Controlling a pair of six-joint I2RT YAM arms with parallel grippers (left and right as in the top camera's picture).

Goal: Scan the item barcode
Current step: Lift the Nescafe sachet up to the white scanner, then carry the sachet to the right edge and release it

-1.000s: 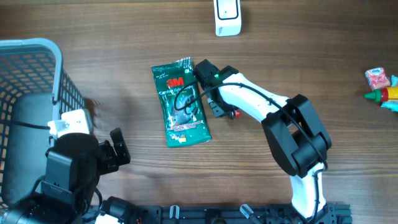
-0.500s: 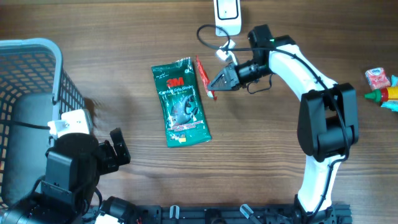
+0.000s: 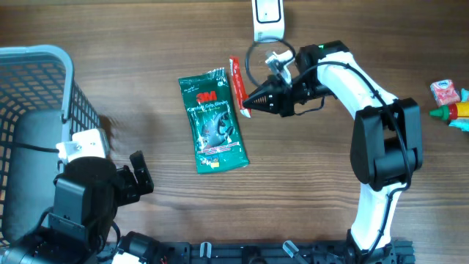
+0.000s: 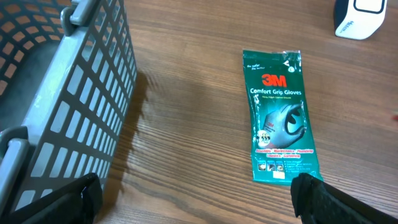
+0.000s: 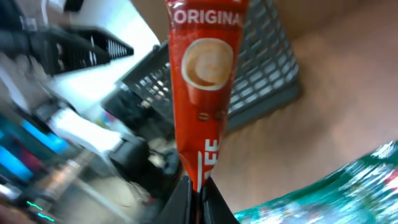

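My right gripper (image 3: 249, 104) is shut on the lower end of a red coffee sachet (image 3: 236, 82), held above the table between the green 3M gloves pack (image 3: 212, 121) and the white scanner (image 3: 268, 20). In the right wrist view the sachet (image 5: 205, 74) stands up from the closed gripper (image 5: 198, 186), its "ORIGINAL" print and cup picture facing the camera. No barcode shows on it. My left gripper (image 4: 198, 202) hangs open high above the table at the front left, over bare wood, a little short of the gloves pack (image 4: 281, 115).
A grey mesh basket (image 3: 44, 81) fills the left side, close beside the left arm. Its wall (image 4: 81, 106) borders the left wrist view. Small colourful items (image 3: 451, 99) lie at the right edge. The scanner (image 4: 360, 15) sits at the far edge.
The right arm lifted the red sachet off the table beside the gloves pack and swung it up toward the scanner, then shifted it slightly back. The left arm has not moved.
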